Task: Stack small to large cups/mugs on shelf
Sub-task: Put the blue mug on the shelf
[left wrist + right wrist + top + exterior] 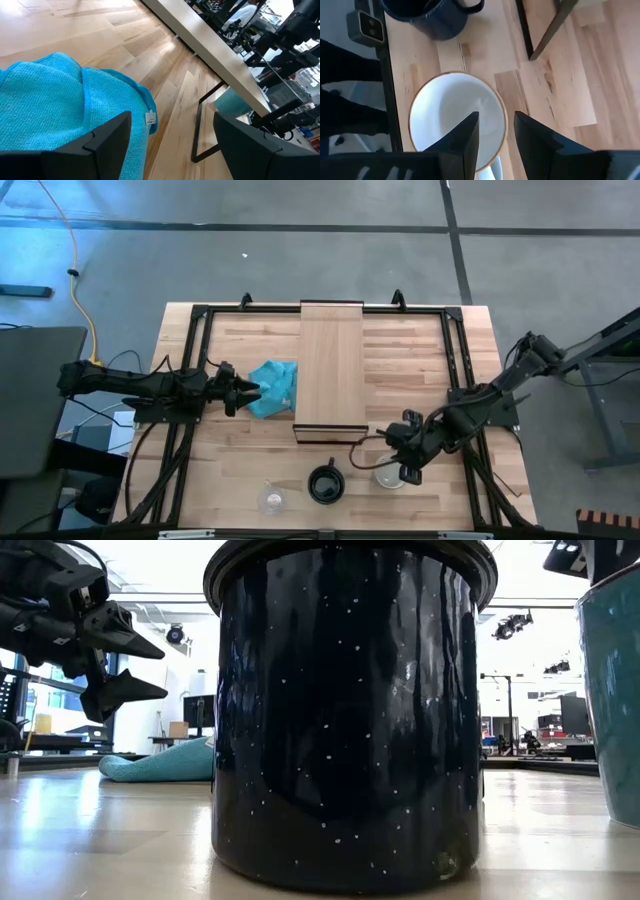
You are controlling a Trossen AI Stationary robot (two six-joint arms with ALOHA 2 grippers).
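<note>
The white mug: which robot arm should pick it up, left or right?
Right, probably. The right gripper hangs open directly over the white mug, fingers straddling its rim. The left gripper sits across the table by the teal cloth, beyond the shelf.

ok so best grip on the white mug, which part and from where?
The white mug stands upright with its mouth open, so pinch the rim wall from above, one finger inside, one outside. The right hand, open, hangs over that rim.

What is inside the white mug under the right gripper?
Nothing visible: the white mug shows a bare white interior in the right wrist view. The right gripper hovers open over its rim, and its fingers cover part of the bowl, so that part is unseen.
</note>
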